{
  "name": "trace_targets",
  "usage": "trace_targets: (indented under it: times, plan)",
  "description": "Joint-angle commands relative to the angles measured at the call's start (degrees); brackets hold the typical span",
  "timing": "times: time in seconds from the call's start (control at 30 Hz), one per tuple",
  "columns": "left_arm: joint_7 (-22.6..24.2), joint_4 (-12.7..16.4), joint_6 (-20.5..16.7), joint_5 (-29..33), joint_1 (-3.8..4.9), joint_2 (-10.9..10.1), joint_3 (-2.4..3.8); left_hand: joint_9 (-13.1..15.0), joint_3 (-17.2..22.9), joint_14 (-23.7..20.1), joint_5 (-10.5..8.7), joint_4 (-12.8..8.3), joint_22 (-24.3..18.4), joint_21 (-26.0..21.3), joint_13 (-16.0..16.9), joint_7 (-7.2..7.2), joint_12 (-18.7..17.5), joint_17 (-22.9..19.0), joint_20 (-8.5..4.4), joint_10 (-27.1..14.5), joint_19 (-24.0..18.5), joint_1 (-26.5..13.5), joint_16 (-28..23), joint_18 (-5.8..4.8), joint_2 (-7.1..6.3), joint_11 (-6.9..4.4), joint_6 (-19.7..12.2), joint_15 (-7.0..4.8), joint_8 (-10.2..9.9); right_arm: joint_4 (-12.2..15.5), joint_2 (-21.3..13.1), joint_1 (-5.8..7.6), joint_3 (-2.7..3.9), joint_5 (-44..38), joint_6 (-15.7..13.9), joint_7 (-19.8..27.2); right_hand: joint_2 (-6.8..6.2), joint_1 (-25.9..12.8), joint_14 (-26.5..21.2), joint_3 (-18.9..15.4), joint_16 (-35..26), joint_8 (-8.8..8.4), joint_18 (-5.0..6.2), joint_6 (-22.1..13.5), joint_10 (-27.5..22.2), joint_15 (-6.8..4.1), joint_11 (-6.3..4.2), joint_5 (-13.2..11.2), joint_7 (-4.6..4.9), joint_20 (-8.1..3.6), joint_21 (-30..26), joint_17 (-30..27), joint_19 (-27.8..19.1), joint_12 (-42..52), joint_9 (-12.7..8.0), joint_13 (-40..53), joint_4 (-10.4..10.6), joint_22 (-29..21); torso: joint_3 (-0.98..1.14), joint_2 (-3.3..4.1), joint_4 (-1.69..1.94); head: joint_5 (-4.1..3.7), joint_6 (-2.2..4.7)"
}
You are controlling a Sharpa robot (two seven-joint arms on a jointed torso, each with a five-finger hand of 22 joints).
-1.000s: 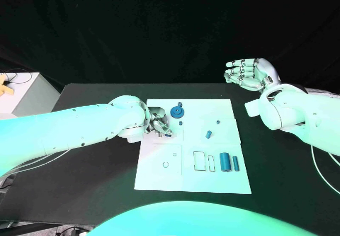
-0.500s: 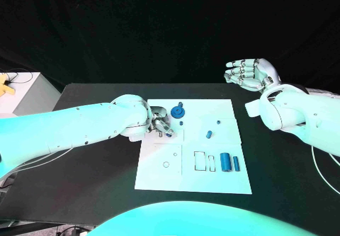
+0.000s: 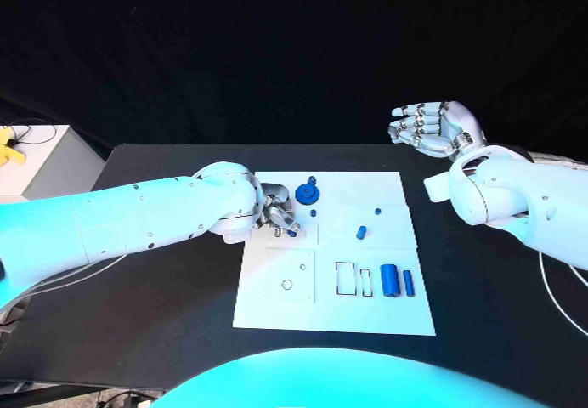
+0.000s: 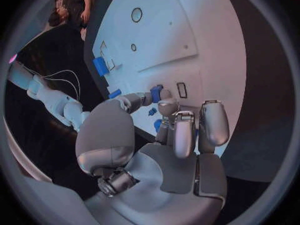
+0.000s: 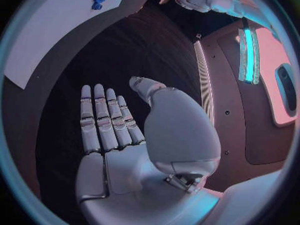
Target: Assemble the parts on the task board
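While the left hand (image 3: 277, 212) hangs low over the upper left part of the task board (image 3: 282, 319), its fingers (image 4: 212, 122) are curled down towards the white surface, and the left wrist view shows a small blue part (image 4: 156, 92) right at the fingertips, close to a small rectangular slot (image 4: 182, 90). Whether the hand actually pinches that piece or only touches it cannot be told from the pictures.

The task board lies flat in the middle of the black counter (image 3: 160, 289). Just beside the left hand, near the board's far edge, sits a round blue disc part (image 3: 307, 191) with a small blue stub at its rim. A tiny blue piece (image 3: 315, 212) lies just below the disc. Further towards the board's right side lie another very small blue piece (image 3: 377, 209) and a short blue peg (image 3: 362, 231), apart from each other. In the nearer right area a thick blue cylinder (image 3: 388, 280) lies next to a slimmer blue bar (image 3: 408, 283), the two side by side, with empty rectangular outlines (image 3: 346, 278) just to their left and a small round hole (image 3: 287, 285) further left.

The right hand (image 3: 429, 126) is held up beyond the far right corner of the board, well apart from every part. Its fingers (image 5: 100, 117) are stretched out side by side, the thumb stands away from them, and the palm holds nothing.
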Motion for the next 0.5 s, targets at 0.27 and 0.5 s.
trace_targets:
  times: [0.27, 0.5]
  plan:
    - [-0.06, 0.14, 3.04, 0.36, -0.67, 0.38, -0.50, 0.13, 7.17, 5.95, -0.86, -8.82, 0.03, -0.25, -0.07, -1.93, 0.09, 15.09, -0.38, 1.04, 0.40, -2.23, 0.20, -0.84, 0.17, -0.44, 2.50, -0.73, -0.09, -0.02, 0.01, -0.01, 0.02, -0.42, -0.08, 0.19, 0.07, -0.44, -0.04, -0.40, -0.31, -0.17, 0.73, 0.40, 0.15, 0.51, 0.16, 0.14, 3.13, 0.05, -0.17, -0.12, -0.40, -0.23, -0.05, 0.00, 0.10, -0.20, -0.07, -0.02, 0.01, 0.03, 0.01]
    - [-0.06, 0.20, 3.00, 0.09, -0.67, 0.28, -0.50, 0.18, 5.25, 5.95, -1.06, -7.27, 0.04, -0.41, -0.38, -2.06, -0.17, 15.09, -0.47, 0.95, 0.51, -3.56, 0.20, -0.86, 0.15, -0.51, 2.61, -0.81, -0.43, 0.00, -0.06, -0.01, 0.02, -0.41, -0.16, 0.03, 0.11, -0.47, -0.06, -0.42, -0.32, -0.18, 0.72, 0.43, 0.15, 0.53, 0.17, 0.13, 3.14, 0.06, -0.19, -0.16, -0.46, -0.24, -0.06, 0.00, 0.10, -0.28, -0.08, -0.04, 0.06, 0.01, 0.01]
